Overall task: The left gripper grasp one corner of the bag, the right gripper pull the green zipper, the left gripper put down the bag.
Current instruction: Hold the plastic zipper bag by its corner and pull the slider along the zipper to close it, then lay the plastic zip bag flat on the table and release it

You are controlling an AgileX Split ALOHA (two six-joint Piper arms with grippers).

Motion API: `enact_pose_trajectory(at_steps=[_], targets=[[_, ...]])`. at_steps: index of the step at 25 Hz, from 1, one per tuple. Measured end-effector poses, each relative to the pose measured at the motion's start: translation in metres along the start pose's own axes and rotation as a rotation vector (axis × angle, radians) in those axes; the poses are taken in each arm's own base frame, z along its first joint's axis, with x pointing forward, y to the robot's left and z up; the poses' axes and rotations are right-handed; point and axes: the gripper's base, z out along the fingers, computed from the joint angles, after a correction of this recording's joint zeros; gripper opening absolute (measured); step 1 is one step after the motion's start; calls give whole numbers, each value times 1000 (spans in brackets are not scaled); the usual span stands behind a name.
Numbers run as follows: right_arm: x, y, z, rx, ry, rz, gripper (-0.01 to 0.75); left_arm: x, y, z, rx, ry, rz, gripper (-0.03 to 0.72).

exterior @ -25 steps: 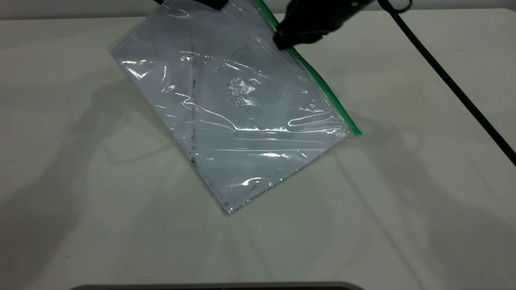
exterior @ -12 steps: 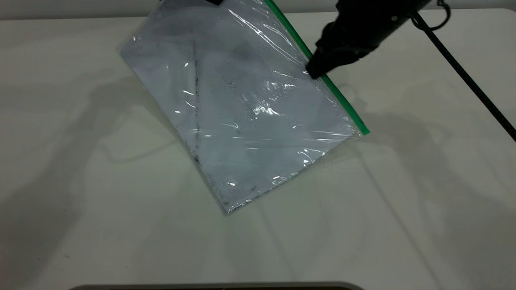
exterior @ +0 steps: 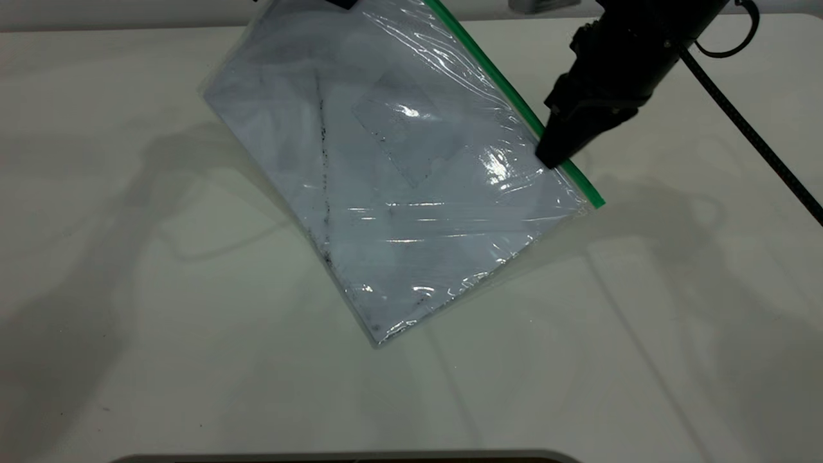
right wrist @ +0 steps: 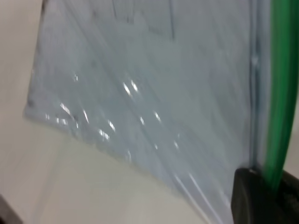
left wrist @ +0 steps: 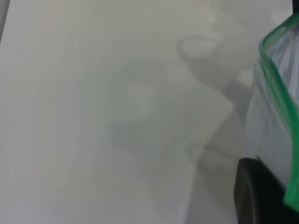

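Observation:
The bag (exterior: 398, 180) is a clear pouch with white paper inside. It hangs tilted, its lower corner on the table (exterior: 128, 321). The green zipper (exterior: 488, 67) runs along its right edge. My left gripper (exterior: 341, 2) shows only at the picture's top edge, shut on the bag's upper corner; in the left wrist view one black fingertip (left wrist: 254, 191) lies beside the green strip (left wrist: 275, 88). My right gripper (exterior: 551, 156) is shut on the green zipper near its lower end (exterior: 596, 200). In the right wrist view the strip (right wrist: 281, 93) runs between the jaws (right wrist: 273, 196). The slider tab is hidden.
The right arm's black cable (exterior: 752, 135) crosses the table's right side. A dark curved rim (exterior: 347, 458) lies at the front edge. A small grey part of the right arm shows at the back.
My right gripper has slid down and to the right along the green zipper, from near the top to near its lower end. The bag shifted slightly right.

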Motion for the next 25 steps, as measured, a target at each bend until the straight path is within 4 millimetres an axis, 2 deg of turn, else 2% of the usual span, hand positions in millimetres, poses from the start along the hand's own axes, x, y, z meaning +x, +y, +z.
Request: enact_pose_trajectory(at_steps=[10, 14, 17, 19, 23, 25], targets=[[18, 1, -2, -1, 205, 59, 69, 0, -1, 0, 7, -2, -1, 52], [22, -2, -3, 22, 232, 50, 109, 2, 1, -1, -8, 16, 4, 52], [20, -6, -3, 49, 207, 45, 212, 5, 0, 1, 5, 55, 26, 52], [18, -8, -2, 73, 177, 41, 316, 4, -3, 4, 20, 71, 30, 52], [12, -13, -2, 122, 118, 36, 504, -3, -11, 24, 63, 85, -13, 58], [10, -15, -2, 139, 97, 35, 561, -3, -15, 36, 83, 90, -51, 74]])
